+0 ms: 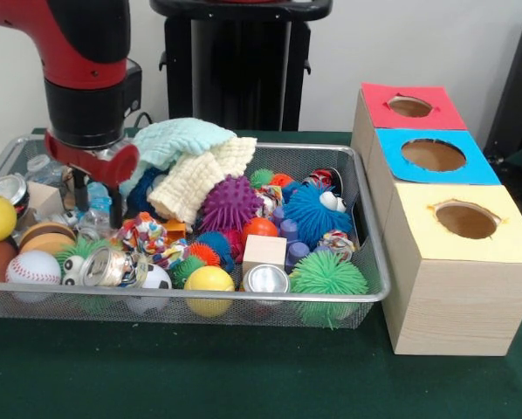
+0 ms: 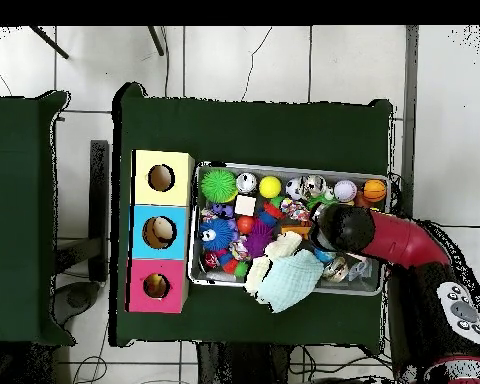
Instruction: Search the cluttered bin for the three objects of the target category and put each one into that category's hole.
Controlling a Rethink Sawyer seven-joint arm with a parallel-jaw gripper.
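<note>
Three holes top the box row well off to the pincer's side — red hole (image 1: pixel 410 106), blue hole (image 1: pixel 434 154), yellow hole (image 1: pixel 466 219). Pincer (image 1: pixel 95 205) is lowered into the wire bin (image 1: pixel 376 262) among clear plastic bottles (image 1: pixel 93 218); its fingers are apart. Beside it lie folded cloths (image 1: pixel 191 161) — a baseball (image 1: pixel 33 266) sits just in front.

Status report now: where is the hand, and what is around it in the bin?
Hand down in the bin's end farthest from the boxes, grip open. Nothing visibly held. Cloths piled beside it; three box holes unobstructed.
</note>
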